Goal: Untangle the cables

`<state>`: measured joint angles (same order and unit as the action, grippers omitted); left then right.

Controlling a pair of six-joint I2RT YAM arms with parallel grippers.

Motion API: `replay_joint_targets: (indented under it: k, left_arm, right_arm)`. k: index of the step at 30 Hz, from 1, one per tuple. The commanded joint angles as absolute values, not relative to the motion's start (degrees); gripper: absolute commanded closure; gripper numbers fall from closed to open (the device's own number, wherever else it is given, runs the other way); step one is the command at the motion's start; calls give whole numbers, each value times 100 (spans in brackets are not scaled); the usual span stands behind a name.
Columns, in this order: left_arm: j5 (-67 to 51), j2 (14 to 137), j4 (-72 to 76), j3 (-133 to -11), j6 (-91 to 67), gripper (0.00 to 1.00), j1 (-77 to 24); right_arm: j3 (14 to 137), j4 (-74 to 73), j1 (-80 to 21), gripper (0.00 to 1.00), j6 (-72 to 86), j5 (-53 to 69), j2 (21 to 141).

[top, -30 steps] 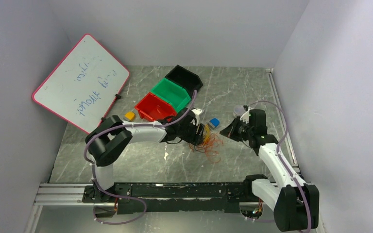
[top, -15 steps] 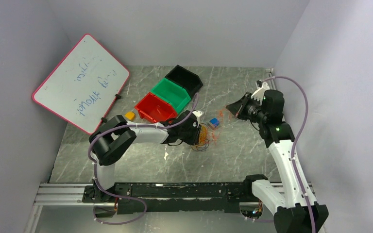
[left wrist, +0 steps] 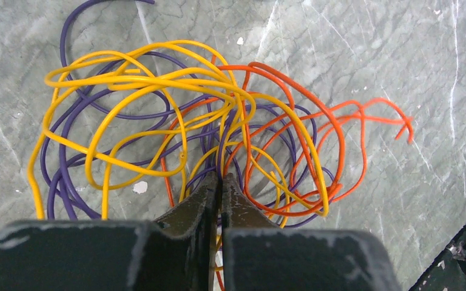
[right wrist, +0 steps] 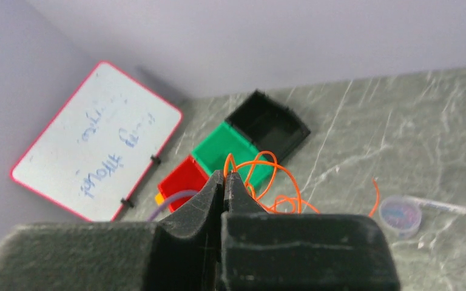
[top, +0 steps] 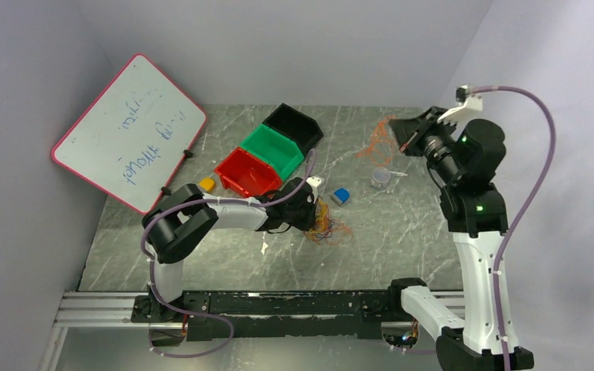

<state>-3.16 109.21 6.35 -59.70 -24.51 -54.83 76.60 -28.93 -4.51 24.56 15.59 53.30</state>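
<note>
A clump of cables lies on the table in front of the bins. In the left wrist view it shows looped yellow, dark purple and orange-red strands. My left gripper is low on the clump's left side, shut on strands that run between its fingers. My right gripper is raised high at the back right, shut on a separate orange cable that hangs from it in loose loops above the table.
Red, green and black bins stand in a row at the back. A whiteboard leans at the left. A blue block, a yellow block and a small round clear dish lie near the clump.
My right arm has risen and swung back right, pulling the orange cable away from the clump. My left gripper has shut on the clump that stayed on the table.
</note>
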Motion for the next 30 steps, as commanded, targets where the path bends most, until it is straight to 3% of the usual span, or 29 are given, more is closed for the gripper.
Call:
replay_joint_targets:
  k: [1, 8, 12, 16, 30]
  left_arm:
    - [-202, 11145, 537, -5768, -2461, 93, -5537]
    - [-127, 10739, 541, -5679, -2440, 89, -5545]
    - [-40, 10213, 489, -5707, -2304, 62, -5569]
    - [38, 9584, 485, -5716, -2048, 48, -5581]
    - [-35, 8057, 364, -5532, -1829, 31, -5590]
  right_arm:
    - [8395, -2999, -466, 100, 2109, 1013, 5453]
    - [8492, -2819, -466, 100, 2052, 737, 5452]
    - [7995, -2698, -474, 100, 2146, 745, 5395]
    - [7536, -2469, -469, 100, 2308, 650, 5415]
    - [6337, -1613, -468, 100, 2605, -323, 5354]
